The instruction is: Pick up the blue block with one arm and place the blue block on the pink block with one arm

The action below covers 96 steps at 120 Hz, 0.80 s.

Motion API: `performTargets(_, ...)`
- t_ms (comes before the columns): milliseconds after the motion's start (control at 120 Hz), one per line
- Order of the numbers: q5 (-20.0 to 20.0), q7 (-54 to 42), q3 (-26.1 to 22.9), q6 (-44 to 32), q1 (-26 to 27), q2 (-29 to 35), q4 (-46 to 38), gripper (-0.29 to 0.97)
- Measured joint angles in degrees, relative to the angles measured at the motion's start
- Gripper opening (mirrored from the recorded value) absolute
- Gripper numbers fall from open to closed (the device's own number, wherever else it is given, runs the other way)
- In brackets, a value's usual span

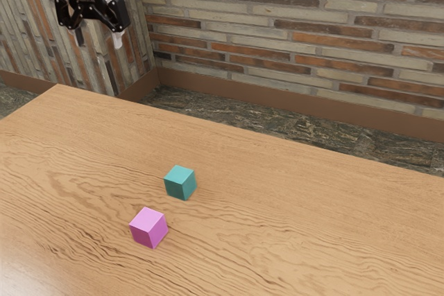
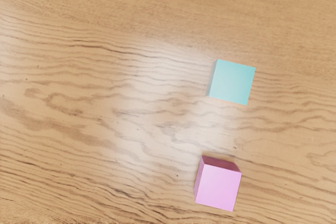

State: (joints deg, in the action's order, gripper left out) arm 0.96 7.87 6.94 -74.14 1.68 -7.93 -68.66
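Gripper hangs high over the far edge of the table, at the exterior view's upper left. Its two black fingers are spread apart with nothing between them. The blue block sits on the wood well below it, slightly left of the exterior view's centre. The pink block is near the blue one and a little closer to the camera, with bare wood between them. Both are small matte cubes with flat faces and crisp edges, and the blue one leans toward teal. The tabletop is polished wood with wavy grain. Behind it are a rough brick wall and a dark stone floor.

In the wrist view, the blue block and pink block lie apart on the shiny grain, both turned the same way.

I see several risks from here:
- **Nudging the pink block:** the cubes are close, so a spread finger coming down could push it.
- **Twisting the blue block:** fingers not squared to its faces could catch a corner and turn it.
- **Slipping:** its smooth sides may slide under a light squeeze.
- **Toppling:** the pink top is no bigger than the blue base, so an off-centre drop could tip it off.
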Motion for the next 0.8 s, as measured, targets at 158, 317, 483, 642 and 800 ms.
performTargets(158,-0.2,0.9,0.0,0.5,0.0,0.3,1.1,0.68)
performTargets(317,1.6,1.7,-9.6,2.1,-1.1,3.6,13.1,0.68)
performTargets(483,2.8,2.3,-11.7,2.9,3.2,4.5,13.6,0.68)
performTargets(642,3.1,2.9,-10.8,3.1,0.3,3.6,11.1,0.68)
performTargets(800,3.1,3.3,-8.7,-3.4,-0.8,18.7,-22.2,0.68)
